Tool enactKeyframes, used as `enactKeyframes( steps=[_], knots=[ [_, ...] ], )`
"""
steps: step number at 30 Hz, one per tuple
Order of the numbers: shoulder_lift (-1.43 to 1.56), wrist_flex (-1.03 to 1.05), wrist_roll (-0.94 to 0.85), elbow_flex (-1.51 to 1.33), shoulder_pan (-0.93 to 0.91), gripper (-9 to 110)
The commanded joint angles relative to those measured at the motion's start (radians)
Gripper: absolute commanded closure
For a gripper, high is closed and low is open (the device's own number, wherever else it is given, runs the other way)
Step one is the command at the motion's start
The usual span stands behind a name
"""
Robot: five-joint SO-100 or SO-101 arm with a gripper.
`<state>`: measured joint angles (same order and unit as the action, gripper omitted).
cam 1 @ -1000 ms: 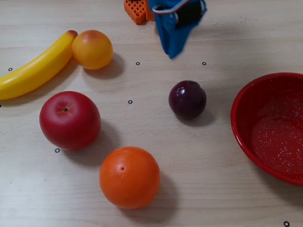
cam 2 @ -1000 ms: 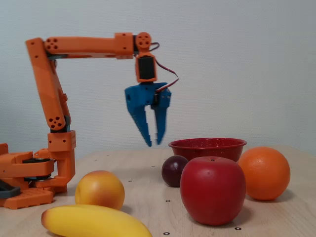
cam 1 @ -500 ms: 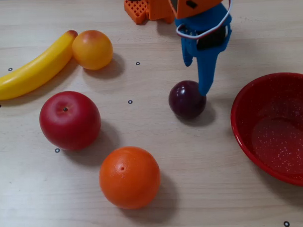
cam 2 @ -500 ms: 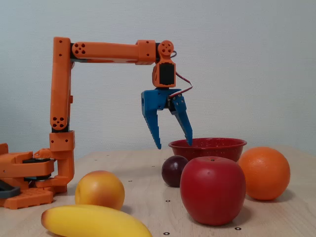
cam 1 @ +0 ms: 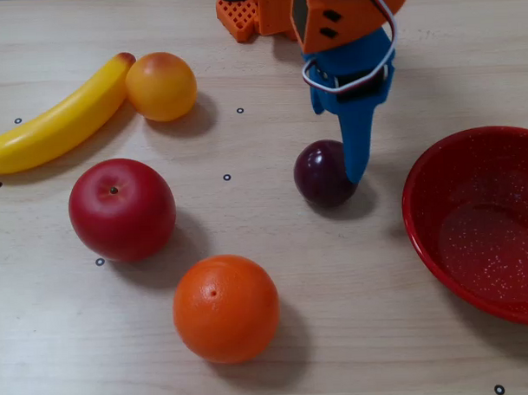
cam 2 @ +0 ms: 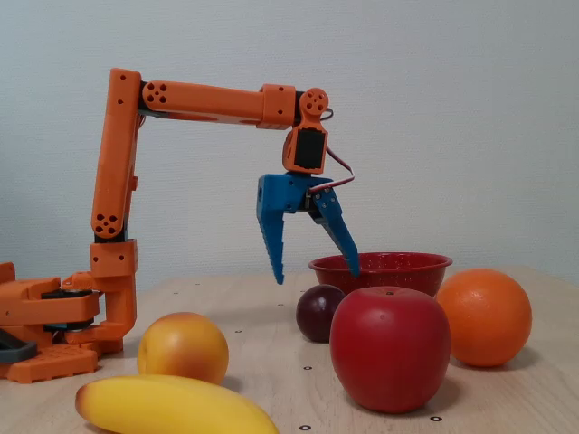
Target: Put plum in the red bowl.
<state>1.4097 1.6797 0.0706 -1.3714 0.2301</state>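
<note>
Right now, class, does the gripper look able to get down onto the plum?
Probably yes. The gripper hangs open just above the plum, and nothing lies between them. The apple, the orange and the red bowl all stand clear of the plum.

A pale wooden desk (cam 1: pixel 355 333) dotted with small black marks carries a banana (cam 1: pixel 57 118), a peach (cam 1: pixel 160 85), an apple (cam 1: pixel 122 208), an orange (cam 1: pixel 225 308), the plum (cam 1: pixel 322 174), the red bowl (cam 1: pixel 448 260) and the arm's orange base (cam 2: pixel 50 330)
</note>
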Motion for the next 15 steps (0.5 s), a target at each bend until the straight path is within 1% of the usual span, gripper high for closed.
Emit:
enactKeyframes(
  steps=[1,15],
  knots=[
    [0.034,0.032,-0.046,0.080,-0.031,58],
    [-0.037,-0.003,-0.071,0.049,-0.048,56]
  ],
)
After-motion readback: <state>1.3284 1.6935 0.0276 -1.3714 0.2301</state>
